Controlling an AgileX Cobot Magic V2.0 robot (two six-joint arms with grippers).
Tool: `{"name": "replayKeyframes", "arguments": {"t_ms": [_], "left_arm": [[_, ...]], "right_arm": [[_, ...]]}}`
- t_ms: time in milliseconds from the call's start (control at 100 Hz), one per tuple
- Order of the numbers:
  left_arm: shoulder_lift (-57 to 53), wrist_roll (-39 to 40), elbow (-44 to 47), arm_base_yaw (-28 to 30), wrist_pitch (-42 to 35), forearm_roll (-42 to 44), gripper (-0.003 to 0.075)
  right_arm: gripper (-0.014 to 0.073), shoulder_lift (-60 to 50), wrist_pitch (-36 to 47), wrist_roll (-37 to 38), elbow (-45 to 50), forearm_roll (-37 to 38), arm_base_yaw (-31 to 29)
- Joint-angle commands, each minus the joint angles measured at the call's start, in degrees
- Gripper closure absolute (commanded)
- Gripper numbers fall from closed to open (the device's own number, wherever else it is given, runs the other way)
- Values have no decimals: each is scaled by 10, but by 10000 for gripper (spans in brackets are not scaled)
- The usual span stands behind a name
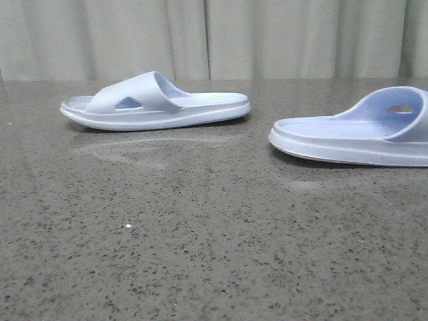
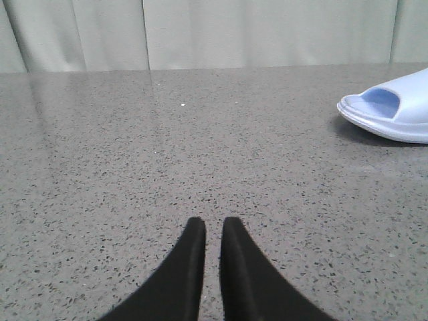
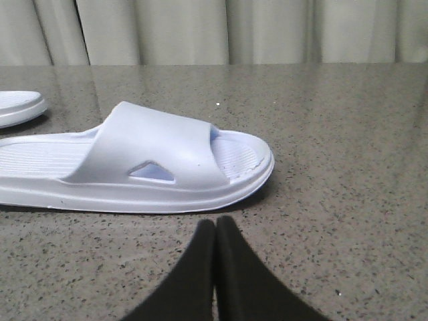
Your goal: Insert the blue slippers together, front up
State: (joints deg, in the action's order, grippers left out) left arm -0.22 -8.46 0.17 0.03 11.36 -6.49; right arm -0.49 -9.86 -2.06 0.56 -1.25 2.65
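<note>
Two pale lavender-blue slippers lie sole-down and apart on the speckled grey table [image 1: 214,254]. The left slipper [image 1: 157,101] lies sideways with its toe to the left. The right slipper [image 1: 361,130] has its heel toward the middle and runs off the right edge. Neither gripper shows in the front view. My left gripper [image 2: 212,224] hovers empty over bare table, jaws nearly together with a thin slit; the left slipper's toe [image 2: 391,110] lies far off to one side. My right gripper [image 3: 215,224] is shut and empty, its tips just short of the right slipper's side [image 3: 134,167].
A pale curtain [image 1: 214,37] hangs behind the table's far edge. A whitish smudge [image 1: 154,147] marks the table in front of the left slipper. The left slipper's heel [image 3: 20,107] shows at the edge of the right wrist view.
</note>
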Motion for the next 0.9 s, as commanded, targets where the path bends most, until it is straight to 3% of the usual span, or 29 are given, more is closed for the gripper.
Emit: {"name": "replayKeyframes", "arguments": {"t_ms": [0,170,400,660,820,890], "left_arm": [[-16,5,5,2,-43,-6,705],[-16,5,5,2,-49,-6,705],[-16,5,5,2,-79,-23,705],[-16,5,5,2,-125,-162,705],[-16,5,5,2,-144,-230,705],[-16,10,4,2,-145,-303,705]], "right_arm": [[683,-12,43,1,12,7,-5],[683,-12,44,1,12,3,-5],[683,-12,87,1,12,-60,-5],[683,-12,94,1,12,-138,-5],[683,-12,92,1,12,-253,-5],[683,-12,94,1,9,-309,-5]]}}
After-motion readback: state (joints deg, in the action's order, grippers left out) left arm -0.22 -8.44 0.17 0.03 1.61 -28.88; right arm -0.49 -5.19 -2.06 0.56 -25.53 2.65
